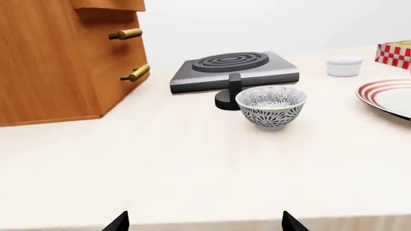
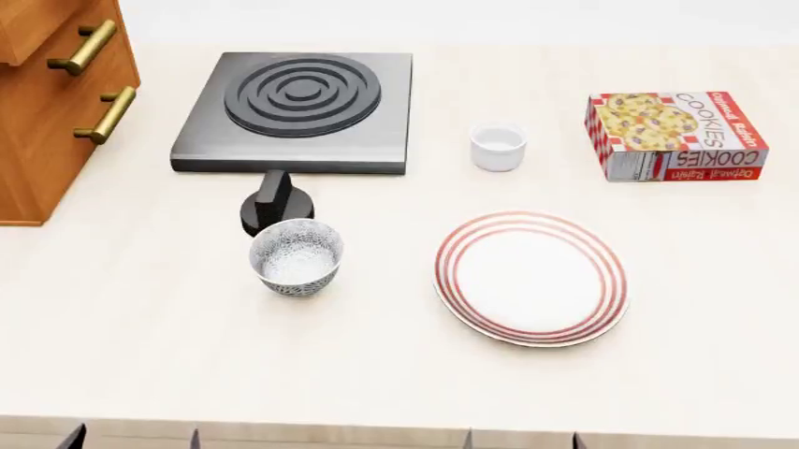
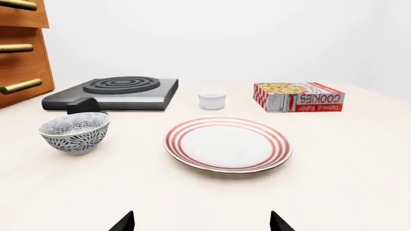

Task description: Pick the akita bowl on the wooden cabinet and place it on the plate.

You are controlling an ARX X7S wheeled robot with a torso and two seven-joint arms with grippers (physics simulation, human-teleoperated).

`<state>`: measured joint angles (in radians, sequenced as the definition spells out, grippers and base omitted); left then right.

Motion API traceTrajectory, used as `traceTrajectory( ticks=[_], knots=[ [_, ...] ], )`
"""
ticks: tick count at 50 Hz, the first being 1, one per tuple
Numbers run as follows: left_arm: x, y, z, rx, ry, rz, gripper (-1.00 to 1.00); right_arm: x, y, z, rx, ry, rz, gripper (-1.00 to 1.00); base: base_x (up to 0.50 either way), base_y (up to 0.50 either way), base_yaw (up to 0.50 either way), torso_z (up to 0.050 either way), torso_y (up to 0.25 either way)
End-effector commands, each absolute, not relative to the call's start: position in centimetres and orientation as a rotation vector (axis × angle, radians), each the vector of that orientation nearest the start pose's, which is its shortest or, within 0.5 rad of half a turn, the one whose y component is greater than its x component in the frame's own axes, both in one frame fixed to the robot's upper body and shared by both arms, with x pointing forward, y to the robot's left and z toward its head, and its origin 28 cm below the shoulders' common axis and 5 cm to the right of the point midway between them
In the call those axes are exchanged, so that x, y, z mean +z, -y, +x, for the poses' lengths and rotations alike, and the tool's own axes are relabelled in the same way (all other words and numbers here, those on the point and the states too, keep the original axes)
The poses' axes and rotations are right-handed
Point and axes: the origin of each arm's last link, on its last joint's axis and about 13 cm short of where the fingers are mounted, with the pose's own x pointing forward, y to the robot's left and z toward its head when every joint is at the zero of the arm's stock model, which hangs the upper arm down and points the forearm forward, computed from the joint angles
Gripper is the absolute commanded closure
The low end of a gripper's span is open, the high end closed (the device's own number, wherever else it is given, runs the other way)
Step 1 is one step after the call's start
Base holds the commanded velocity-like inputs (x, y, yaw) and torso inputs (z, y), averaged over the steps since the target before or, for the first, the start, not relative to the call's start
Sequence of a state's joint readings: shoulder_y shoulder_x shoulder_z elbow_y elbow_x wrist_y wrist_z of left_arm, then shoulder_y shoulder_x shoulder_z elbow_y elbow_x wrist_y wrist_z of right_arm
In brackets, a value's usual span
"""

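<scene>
The wooden cabinet point(image 2: 37, 112) stands at the far left, and only its drawer front with brass handles shows. Its top is out of view, so the akita bowl on it is out of view. A speckled black-and-white bowl point(image 2: 296, 257) stands upright on the table, left of the plate point(image 2: 530, 278). The plate is white with red rings and has nothing on it. My left gripper point(image 1: 205, 224) is open at the table's front edge, well short of the speckled bowl point(image 1: 271, 107). My right gripper point(image 3: 200, 222) is open too, in front of the plate point(image 3: 228, 143).
A grey stove point(image 2: 299, 110) with a ringed burner sits at the back. A black knob point(image 2: 273, 203) stands between it and the speckled bowl. A small white cup point(image 2: 499, 147) and a cookie box point(image 2: 675, 134) stand behind the plate.
</scene>
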<state>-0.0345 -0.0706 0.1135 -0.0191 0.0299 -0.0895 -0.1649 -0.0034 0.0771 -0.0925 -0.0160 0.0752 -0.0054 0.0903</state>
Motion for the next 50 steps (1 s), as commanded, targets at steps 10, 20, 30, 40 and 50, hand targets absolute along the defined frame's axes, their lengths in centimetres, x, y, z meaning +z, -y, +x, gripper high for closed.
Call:
traceTrajectory(
  ticks=[10, 20, 30, 40, 50],
  knots=[
    [1.38, -20.31, 20.69, 0.021, -0.005, 0.093, -1.0, 2.59, 9.5, 20.03, 0.011, 0.133, 0.031, -1.0, 0.0, 0.0, 0.0, 0.0, 0.0],
    [1.4, -20.27, 20.7, 0.005, 0.0, 0.075, -1.0, 2.46, 9.47, 20.12, 0.008, 0.131, 0.017, -1.0, 0.0, 0.0, 0.0, 0.047, 0.0],
    [1.33, -20.22, 20.78, 0.002, -0.003, 0.075, -1.0, 2.42, 9.5, 20.16, 0.001, 0.128, 0.015, -1.0, 0.0, 0.0, 0.0, 0.05, 0.0],
    [1.33, -20.18, 20.77, 0.0, -0.003, 0.073, -1.0, 2.44, 9.51, 20.17, 0.008, 0.131, 0.026, -1.0, 0.0, 0.0, 0.0, 0.05, 0.0],
    [1.36, -20.19, 20.76, 0.005, -0.002, 0.066, -1.0, 2.2, 9.65, 20.35, 0.024, 0.089, 0.061, -1.0, 0.0, 0.0, 0.0, 0.05, 0.0]
  ],
)
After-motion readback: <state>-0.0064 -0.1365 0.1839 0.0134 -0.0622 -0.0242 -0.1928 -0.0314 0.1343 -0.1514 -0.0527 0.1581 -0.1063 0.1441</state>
